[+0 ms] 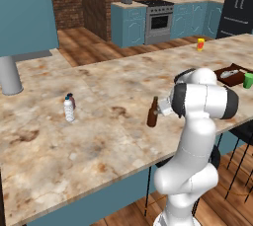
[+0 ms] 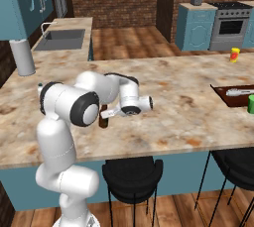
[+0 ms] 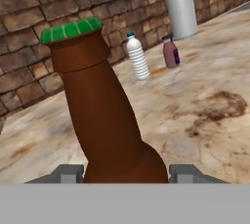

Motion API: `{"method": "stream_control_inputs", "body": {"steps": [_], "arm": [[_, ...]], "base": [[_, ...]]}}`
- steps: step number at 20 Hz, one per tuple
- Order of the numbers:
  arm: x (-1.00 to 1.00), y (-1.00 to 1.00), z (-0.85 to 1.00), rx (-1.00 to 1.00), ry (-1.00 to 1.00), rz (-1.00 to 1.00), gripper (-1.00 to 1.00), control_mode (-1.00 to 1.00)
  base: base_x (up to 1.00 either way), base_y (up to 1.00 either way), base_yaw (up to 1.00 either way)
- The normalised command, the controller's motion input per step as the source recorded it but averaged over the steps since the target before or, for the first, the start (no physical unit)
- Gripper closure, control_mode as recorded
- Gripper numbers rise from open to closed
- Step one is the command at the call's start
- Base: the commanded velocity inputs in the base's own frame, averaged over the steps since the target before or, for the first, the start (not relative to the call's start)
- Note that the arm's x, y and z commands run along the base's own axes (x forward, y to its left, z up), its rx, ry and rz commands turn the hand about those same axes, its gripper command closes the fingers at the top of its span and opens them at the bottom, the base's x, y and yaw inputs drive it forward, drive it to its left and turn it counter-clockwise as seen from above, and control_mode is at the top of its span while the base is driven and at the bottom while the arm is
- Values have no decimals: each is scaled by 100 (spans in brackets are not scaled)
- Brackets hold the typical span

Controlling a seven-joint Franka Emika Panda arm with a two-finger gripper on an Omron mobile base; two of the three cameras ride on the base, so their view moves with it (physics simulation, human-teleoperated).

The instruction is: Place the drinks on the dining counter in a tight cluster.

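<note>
Brown bottle [image 3: 105, 115] upright, cap up, between fingers [image 3: 66, 173].

the left base view looks from behind the arm [image 1: 197, 121], forward and down across the counter [image 1: 99, 136] toward the stove [image 1: 158, 18] at top centre. the right base view faces the same counter, stove at upper right. the hand view sits close behind the bottle [image 3: 102, 115], looking along the countertop.
</note>
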Motion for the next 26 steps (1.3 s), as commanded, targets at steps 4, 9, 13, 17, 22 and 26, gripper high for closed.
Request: {"method": "stream_control_inputs", "body": {"steps": [4,9,13,17,22,26], "arm": [[0,0,-1,0,-4,0,100,-100],[0,0,-5,-1,-10,0,100,-100],[0,0,0,-4,-2,0,100,-100],[0,0,-3,-8,0,0,100,-100],[0,0,-8,-6,0,0,100,-100],[0,0,-10,-1,-1,0,100,-100]], "base": [[0,0,0],[0,0,0],[0,0,0],[0,0,0],[0,0,0],[0,0,0]]}}
